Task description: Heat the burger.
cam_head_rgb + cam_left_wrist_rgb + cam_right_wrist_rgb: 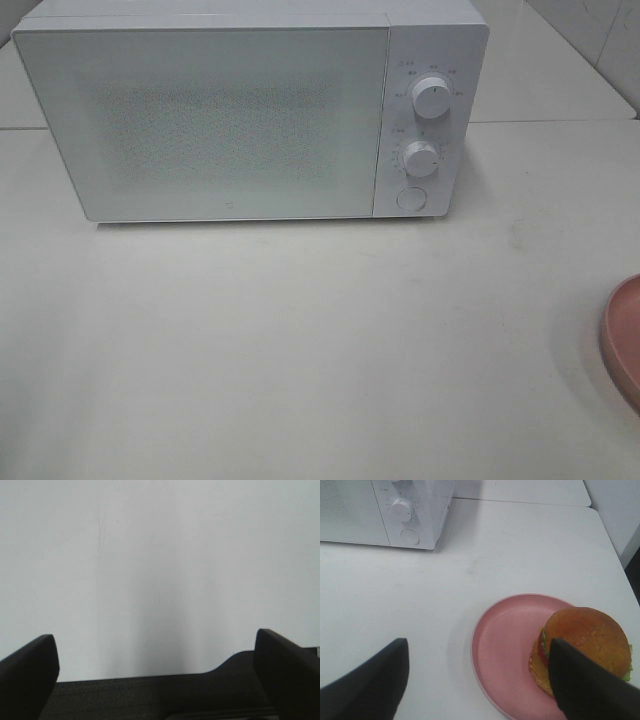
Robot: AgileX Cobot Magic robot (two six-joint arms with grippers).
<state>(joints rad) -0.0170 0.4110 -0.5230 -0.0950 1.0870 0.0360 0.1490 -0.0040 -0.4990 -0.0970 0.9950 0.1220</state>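
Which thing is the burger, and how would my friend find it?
Start at the big white microwave on the white table; off to its knob side lies a pink plate. The burger sits on that plate: a shiny brown domed bun, the only food there.

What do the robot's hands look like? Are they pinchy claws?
Sort of! Each hand shows two chunky black fingers with smooth, rounded edges. On the left gripper the fingers are plain matte black. The right gripper has the same dark, wedge-shaped fingers. No cables, stickers or markings show, and the arms themselves are out of sight.
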